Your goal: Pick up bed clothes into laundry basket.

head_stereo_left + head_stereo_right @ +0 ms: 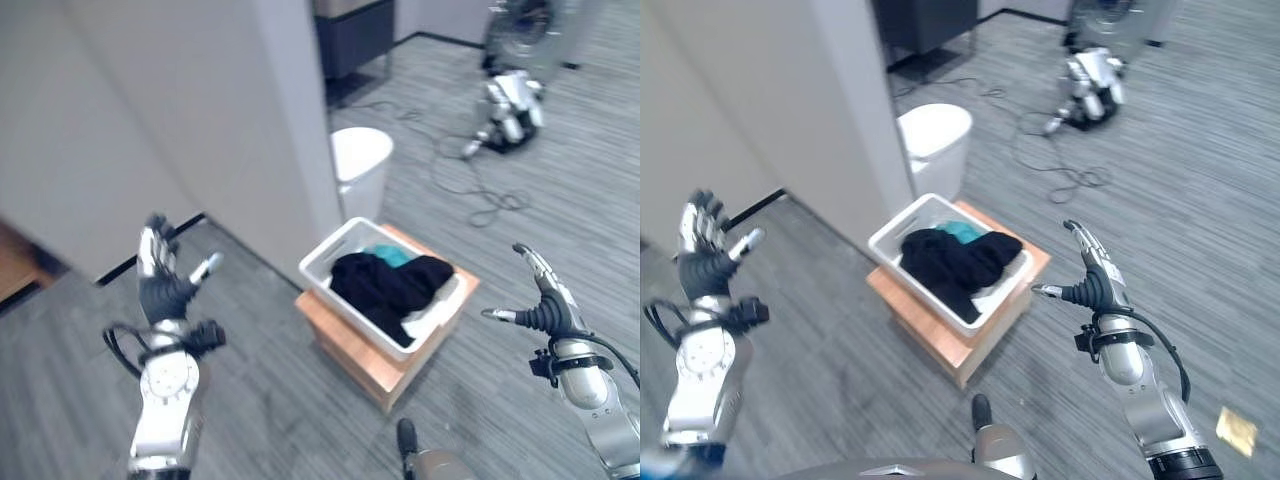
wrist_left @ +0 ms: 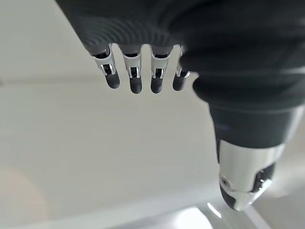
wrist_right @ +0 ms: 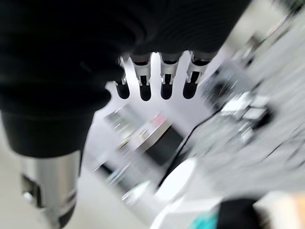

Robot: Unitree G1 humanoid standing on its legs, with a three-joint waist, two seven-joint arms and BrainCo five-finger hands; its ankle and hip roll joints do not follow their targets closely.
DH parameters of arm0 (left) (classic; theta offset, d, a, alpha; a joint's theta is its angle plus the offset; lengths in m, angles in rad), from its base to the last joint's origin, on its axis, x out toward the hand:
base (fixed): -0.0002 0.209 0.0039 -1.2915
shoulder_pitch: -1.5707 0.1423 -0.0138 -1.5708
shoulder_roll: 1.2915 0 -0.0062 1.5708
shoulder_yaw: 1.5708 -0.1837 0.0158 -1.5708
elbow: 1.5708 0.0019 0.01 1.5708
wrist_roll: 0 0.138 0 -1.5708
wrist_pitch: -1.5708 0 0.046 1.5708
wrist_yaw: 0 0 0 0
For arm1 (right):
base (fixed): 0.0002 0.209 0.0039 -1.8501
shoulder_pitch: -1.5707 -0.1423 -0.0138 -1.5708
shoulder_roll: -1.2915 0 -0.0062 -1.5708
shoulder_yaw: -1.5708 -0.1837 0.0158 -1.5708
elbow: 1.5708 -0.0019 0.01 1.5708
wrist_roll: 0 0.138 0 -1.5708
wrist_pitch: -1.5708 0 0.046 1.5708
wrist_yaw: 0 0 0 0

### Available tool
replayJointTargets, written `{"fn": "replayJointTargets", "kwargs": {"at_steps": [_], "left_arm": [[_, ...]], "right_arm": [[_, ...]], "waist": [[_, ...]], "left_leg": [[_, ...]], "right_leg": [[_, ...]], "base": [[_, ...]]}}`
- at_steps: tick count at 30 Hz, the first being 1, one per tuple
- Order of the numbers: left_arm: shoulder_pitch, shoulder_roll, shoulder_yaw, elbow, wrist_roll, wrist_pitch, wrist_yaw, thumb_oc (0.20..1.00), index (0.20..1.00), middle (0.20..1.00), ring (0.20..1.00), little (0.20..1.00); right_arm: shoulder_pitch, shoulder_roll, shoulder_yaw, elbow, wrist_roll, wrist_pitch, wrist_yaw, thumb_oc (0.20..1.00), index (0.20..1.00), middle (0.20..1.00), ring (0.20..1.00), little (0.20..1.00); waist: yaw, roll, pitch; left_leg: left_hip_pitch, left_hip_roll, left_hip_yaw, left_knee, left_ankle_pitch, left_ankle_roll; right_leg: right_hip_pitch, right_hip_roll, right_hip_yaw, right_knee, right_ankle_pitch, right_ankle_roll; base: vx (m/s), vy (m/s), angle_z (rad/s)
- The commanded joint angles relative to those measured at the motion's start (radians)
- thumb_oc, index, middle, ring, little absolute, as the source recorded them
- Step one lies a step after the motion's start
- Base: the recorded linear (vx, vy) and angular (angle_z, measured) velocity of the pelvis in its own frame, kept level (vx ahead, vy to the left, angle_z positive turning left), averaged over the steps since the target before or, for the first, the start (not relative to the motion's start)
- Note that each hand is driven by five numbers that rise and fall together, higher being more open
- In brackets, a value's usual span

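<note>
A white laundry basket (image 1: 330, 251) stands on a low wooden box (image 1: 350, 352) on the grey floor. Black clothes (image 1: 385, 284) fill it, with a teal piece (image 1: 388, 254) and a white piece (image 1: 432, 316) showing beside them. My left hand (image 1: 160, 282) is raised to the left of the basket, open and holding nothing, facing the pale wall (image 2: 95, 143). My right hand (image 1: 545, 305) is raised to the right of the basket, open and empty, fingers straight (image 3: 164, 81). Both hands are well apart from the basket.
A white waste bin (image 1: 358, 160) stands behind the basket by the corner of a grey wall (image 1: 200, 110). Cables (image 1: 470, 185) run over the floor to a robot-like device (image 1: 510, 110) at the back right. A dark cabinet (image 1: 355, 35) stands at the back.
</note>
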Motion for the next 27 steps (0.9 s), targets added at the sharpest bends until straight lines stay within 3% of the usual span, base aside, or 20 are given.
{"fn": "replayJointTargets", "kwargs": {"at_steps": [1, 3, 4, 7, 10, 11, 12, 13, 14, 15, 16, 17, 18, 19, 20, 22, 23, 25, 26, 27], "left_arm": [[-0.037, 0.080, 0.057, -0.021, -0.039, -0.074, -0.071, 1.000, 1.000, 1.000, 1.000, 1.000], [-0.024, 0.080, 0.053, -0.015, -0.033, -0.071, -0.095, 1.000, 1.000, 1.000, 1.000, 1.000], [0.005, 0.069, 0.054, -0.017, -0.036, -0.054, -0.125, 1.000, 1.000, 1.000, 1.000, 1.000], [0.031, 0.061, 0.053, -0.027, -0.026, -0.039, -0.145, 1.000, 1.000, 1.000, 1.000, 1.000], [0.035, 0.070, 0.052, -0.029, -0.017, -0.032, -0.155, 1.000, 1.000, 1.000, 1.000, 1.000], [0.018, 0.074, 0.052, -0.026, -0.021, -0.042, -0.148, 1.000, 1.000, 1.000, 1.000, 1.000], [0.003, 0.076, 0.040, -0.023, -0.029, -0.046, -0.148, 1.000, 1.000, 1.000, 1.000, 1.000], [-0.009, 0.073, 0.021, -0.017, -0.039, -0.045, -0.156, 1.000, 1.000, 1.000, 1.000, 1.000], [-0.021, 0.071, 0.007, -0.012, -0.049, -0.045, -0.164, 1.000, 1.000, 1.000, 1.000, 1.000], [-0.028, 0.068, -0.012, -0.006, -0.044, -0.043, -0.164, 1.000, 1.000, 1.000, 1.000, 1.000], [-0.044, 0.064, -0.038, 0.014, -0.042, -0.036, -0.161, 1.000, 1.000, 1.000, 1.000, 1.000], [-0.045, 0.064, -0.038, 0.015, -0.042, -0.036, -0.161, 1.000, 1.000, 1.000, 1.000, 1.000], [-0.053, 0.064, -0.045, 0.026, -0.038, -0.034, -0.155, 1.000, 1.000, 1.000, 1.000, 1.000], [-0.055, 0.082, -0.038, 0.045, -0.021, -0.036, -0.141, 1.000, 1.000, 1.000, 1.000, 1.000], [-0.054, 0.091, -0.030, 0.052, -0.006, -0.036, -0.135, 1.000, 1.000, 1.000, 1.000, 1.000], [-0.050, 0.091, -0.021, 0.051, -0.008, -0.035, -0.129, 1.000, 1.000, 1.000, 1.000, 1.000], [-0.062, 0.083, -0.019, 0.067, -0.028, -0.040, -0.108, 1.000, 1.000, 1.000, 1.000, 1.000], [-0.075, 0.072, -0.031, 0.102, -0.063, -0.042, -0.111, 1.000, 1.000, 1.000, 1.000, 1.000], [-0.067, 0.072, -0.028, 0.109, -0.065, -0.043, -0.104, 1.000, 1.000, 1.000, 1.000, 1.000], [-0.053, 0.072, -0.019, 0.129, -0.058, -0.035, -0.102, 1.000, 1.000, 1.000, 1.000, 1.000]], "right_arm": [[-0.073, 0.017, -0.032, 0.023, 0.033, -0.075, -0.009, 1.000, 1.000, 1.000, 1.000, 1.000], [-0.080, 0.016, -0.034, 0.028, 0.044, -0.070, 0.004, 1.000, 1.000, 1.000, 1.000, 1.000], [-0.077, 0.019, -0.042, 0.026, 0.055, -0.069, 0.023, 1.000, 1.000, 1.000, 1.000, 1.000], [-0.068, 0.022, -0.045, 0.013, 0.058, -0.073, 0.037, 1.000, 1.000, 1.000, 1.000, 1.000], [-0.084, 0.030, -0.039, 0.016, 0.053, -0.070, 0.038, 1.000, 1.000, 1.000, 1.000, 1.000], [-0.110, 0.054, -0.026, 0.022, 0.056, -0.066, 0.039, 1.000, 1.000, 1.000, 1.000, 1.000], [-0.128, 0.064, -0.020, 0.022, 0.049, -0.062, 0.038, 1.000, 1.000, 1.000, 1.000, 1.000], [-0.143, 0.062, -0.009, 0.026, 0.044, -0.057, 0.042, 1.000, 1.000, 1.000, 1.000, 1.000], [-0.148, 0.058, -0.005, 0.036, 0.040, -0.053, 0.042, 1.000, 1.000, 1.000, 1.000, 1.000], [-0.148, 0.055, -0.002, 0.043, 0.034, -0.050, 0.044, 1.000, 1.000, 1.000, 1.000, 1.000], [-0.152, 0.052, -0.003, 0.045, 0.042, -0.053, 0.044, 1.000, 1.000, 1.000, 1.000, 1.000], [-0.153, 0.052, -0.003, 0.046, 0.042, -0.054, 0.044, 1.000, 1.000, 1.000, 1.000, 1.000], [-0.158, 0.053, -0.001, 0.056, 0.057, -0.056, 0.039, 1.000, 1.000, 1.000, 1.000, 1.000], [-0.184, 0.050, 0.005, 0.059, 0.082, -0.061, 0.027, 1.000, 1.000, 1.000, 1.000, 1.000], [-0.192, 0.055, 0.005, 0.058, 0.091, -0.067, 0.018, 1.000, 1.000, 1.000, 1.000, 1.000], [-0.195, 0.044, 0.004, 0.049, 0.089, -0.073, 0.013, 1.000, 1.000, 1.000, 1.000, 1.000], [-0.208, 0.037, 0.001, 0.068, 0.096, -0.077, 0.000, 1.000, 1.000, 1.000, 1.000, 1.000], [-0.224, 0.012, -0.016, 0.083, 0.109, -0.062, -0.019, 1.000, 1.000, 1.000, 1.000, 1.000], [-0.238, 0.009, -0.009, 0.075, 0.117, -0.058, -0.017, 1.000, 1.000, 1.000, 1.000, 1.000], [-0.246, 0.019, -0.006, 0.062, 0.135, -0.054, -0.010, 1.000, 1.000, 1.000, 1.000, 1.000]], "waist": [[-0.025, -0.003, -0.032], [-0.015, -0.006, -0.038], [-0.012, -0.003, -0.048], [-0.005, 0.004, -0.054], [0.018, 0.005, -0.028], [0.024, 0.002, 0.007], [0.019, -0.009, 0.023], [0.023, -0.003, 0.033], [0.028, 0.004, 0.041], [0.031, 0.011, 0.048], [0.026, 0.017, 0.055], [0.025, 0.017, 0.054], [0.026, 0.016, 0.055], [0.070, 0.002, 0.049], [0.077, -0.001, 0.059], [0.083, 0.001, 0.065], [0.086, -0.003, 0.083], [0.068, -0.006, 0.098], [0.064, -0.016, 0.098], [0.070, -0.030, 0.098]], "left_leg": [[0.098, 0.117, 0.015, 0.186, 0.088, -0.167], [0.123, 0.120, -0.006, 0.213, 0.075, -0.178], [0.155, 0.093, 0.008, 0.113, 0.027, -0.167], [0.166, 0.050, 0.003, -0.018, -0.017, -0.134], [0.143, 0.004, -0.059, -0.107, 0.002, -0.106], [0.117, -0.029, -0.121, -0.149, 0.003, -0.084], [0.082, -0.050, -0.157, -0.150, 0.020, -0.067], [0.053, -0.070, -0.233, -0.150, 0.031, -0.055], [0.033, -0.088, -0.283, -0.150, 0.039, -0.042], [0.014, -0.109, -0.342, -0.150, 0.049, -0.028], [-0.019, -0.151, -0.459, -0.150, 0.078, -0.007], [-0.023, -0.150, -0.461, -0.150, 0.081, -0.008], [-0.034, -0.173, -0.507, -0.150, 0.089, 0.000], [-0.055, -0.224, -0.562, -0.150, 0.091, 0.006], [-0.069, -0.237, -0.596, -0.139, 0.094, 0.001], [-0.097, -0.245, -0.597, -0.125, 0.097, -0.012], [-0.156, -0.240, -0.541, -0.066, 0.105, -0.036], [-0.190, -0.162, -0.288, 0.001, 0.080, -0.035], [-0.189, -0.123, -0.206, 0.040, 0.062, -0.038], [-0.223, -0.086, -0.193, 0.133, 0.038, -0.047]], "right_leg": [[0.054, 0.012, -0.053, 0.010, -0.161, 0.033], [0.045, -0.002, -0.128, 0.013, -0.146, 0.035], [0.035, -0.022, -0.209, 0.023, -0.126, 0.050], [0.009, -0.046, -0.236, 0.049, -0.111, 0.074], [-0.040, -0.094, -0.258, 0.136, -0.083, 0.108], [-0.092, -0.128, -0.165, 0.206, -0.044, 0.175], [-0.120, -0.125, -0.063, 0.237, -0.039, 0.177], [-0.117, -0.078, 0.078, 0.251, -0.066, 0.187], [-0.118, -0.046, 0.166, 0.290, -0.101, 0.187], [-0.100, 0.001, 0.248, 0.335, -0.146, 0.165], [-0.078, 0.115, 0.384, 0.415, -0.233, 0.129], [-0.082, 0.116, 0.382, 0.415, -0.230, 0.128], [-0.064, 0.168, 0.434, 0.406, -0.264, 0.102], [-0.023, 0.171, 0.424, 0.297, -0.270, 0.041], [0.012, 0.163, 0.415, 0.231, -0.266, 0.041], [0.032, 0.155, 0.412, 0.168, -0.254, 0.034], [0.036, 0.128, 0.379, 0.120, -0.234, 0.030], [0.043, 0.061, 0.262, 0.092, -0.214, 0.048], [0.050, 0.038, 0.227, 0.074, -0.201, 0.055], [0.070, 0.013, 0.187, 0.055, -0.185, 0.059]], "base": [[-0.32, -0.007, 1.54], [-0.28, 0.101, 1.60], [-0.29, 0.160, 1.80], [-0.27, 0.267, 1.98], [-0.28, 0.305, 1.35], [-0.36, 0.227, 1.51], [-0.44, 0.303, 1.55], [-0.27, 0.217, 1.64], [-0.13, 0.215, 1.45], [-0.05, 0.209, 2.31], [-0.03, 0.135, 2.42], [0.02, 0.118, 2.69], [0.05, 0.058, 2.83], [0.05, 0.028, 2.32], [0.01, -0.012, 1.84], [-0.11, 0.037, 1.04], [-0.26, 0.160, 1.54], [-0.22, 0.157, 1.83], [-0.09, 0.088, 2.84], [-0.05, 0.062, 2.26]]}}
